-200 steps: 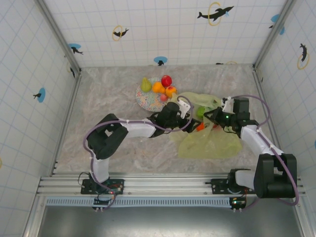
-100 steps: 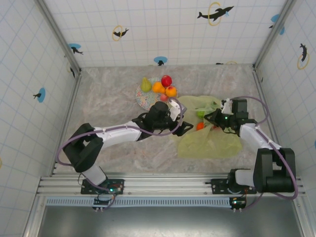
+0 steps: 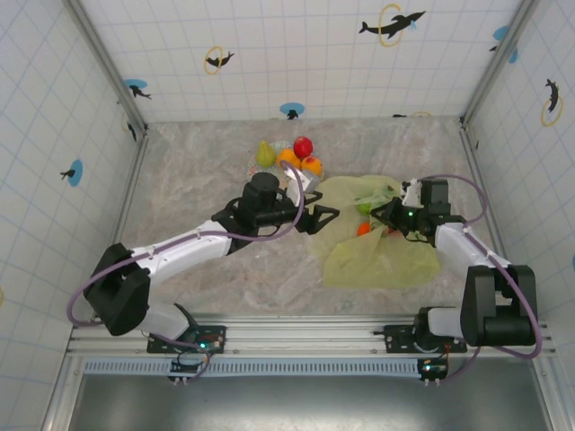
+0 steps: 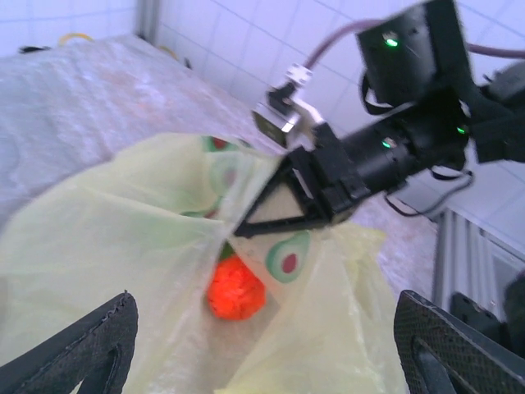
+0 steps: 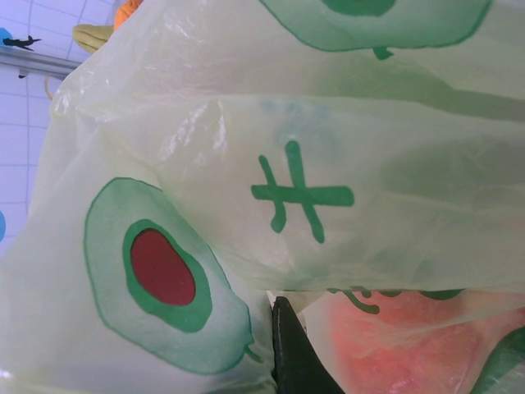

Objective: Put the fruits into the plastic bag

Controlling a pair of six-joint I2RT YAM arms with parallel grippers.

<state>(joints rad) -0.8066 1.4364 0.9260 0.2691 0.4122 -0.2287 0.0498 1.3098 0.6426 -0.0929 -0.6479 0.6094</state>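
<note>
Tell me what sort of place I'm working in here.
Most likely a lab robot test cell: grid-patterned wall panels with dolphin stickers box in a marble-look table, and an aluminium rail runs along its near edge.

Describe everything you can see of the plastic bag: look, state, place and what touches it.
The plastic bag is thin, crinkly, translucent yellow-green film printed with green avocado shapes with red centres. It lies crumpled on the table, right of the middle. The right pincer is shut on its rim and holds that part up like a tent. A red-orange fruit shows inside it, below the lifted rim.
</note>
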